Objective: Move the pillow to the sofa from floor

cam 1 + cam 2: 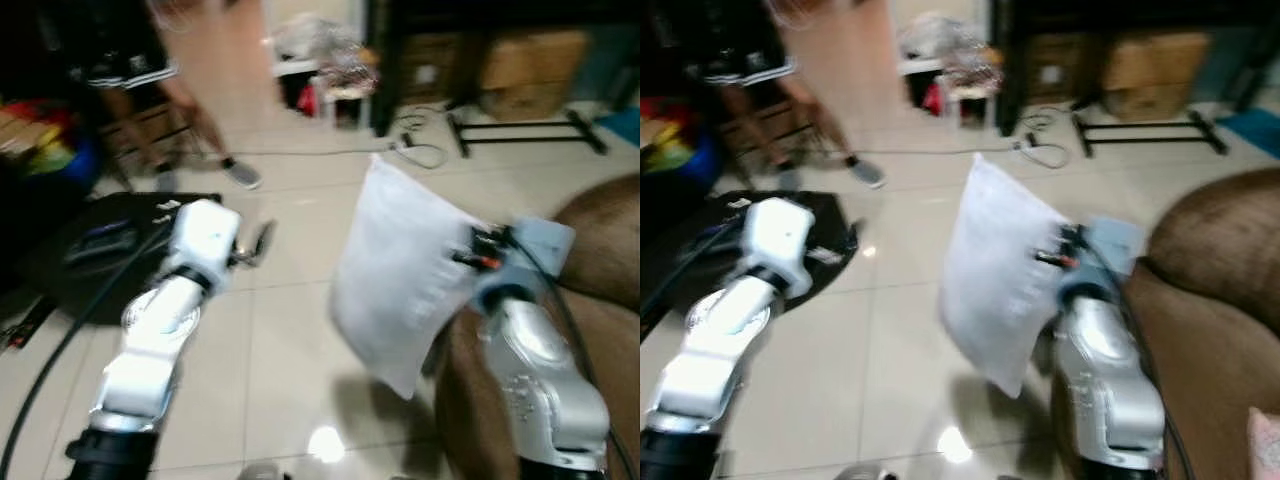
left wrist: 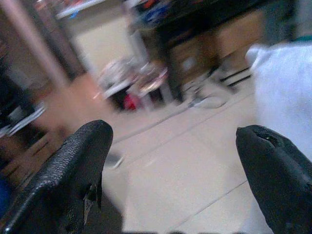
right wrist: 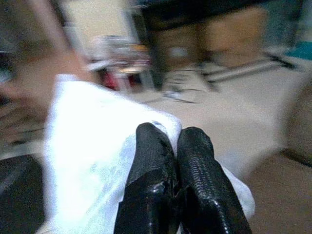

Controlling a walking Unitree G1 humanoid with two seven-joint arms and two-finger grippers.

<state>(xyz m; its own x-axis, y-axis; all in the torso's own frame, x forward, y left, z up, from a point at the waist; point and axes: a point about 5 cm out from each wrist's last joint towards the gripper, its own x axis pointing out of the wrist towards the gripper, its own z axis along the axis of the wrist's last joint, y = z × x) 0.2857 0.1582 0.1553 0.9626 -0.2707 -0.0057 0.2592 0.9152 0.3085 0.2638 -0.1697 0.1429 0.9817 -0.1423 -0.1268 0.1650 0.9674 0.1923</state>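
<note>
At far left a person's legs (image 1: 190,110) stand on the tiles beside a dark mat (image 1: 95,250). The left gripper (image 2: 180,180) is raised over the floor (image 1: 290,330), its fingers spread wide with nothing between them. In the middle the pillow (image 1: 400,275) hangs clear of the floor, white and tilted, one corner low. The right gripper (image 3: 168,161) holds it from its right side: the two fingers are pinched nearly together on a fold of the cover. The brown sofa (image 1: 1210,270) sits at far right, just beside the right arm. The pictures are blurred, so the robot is probably moving. The pinch looks small and off-centre, so a swing could pull the fabric free and drop the pillow. Its low corner might also catch on the sofa's edge on the way over.
</note>
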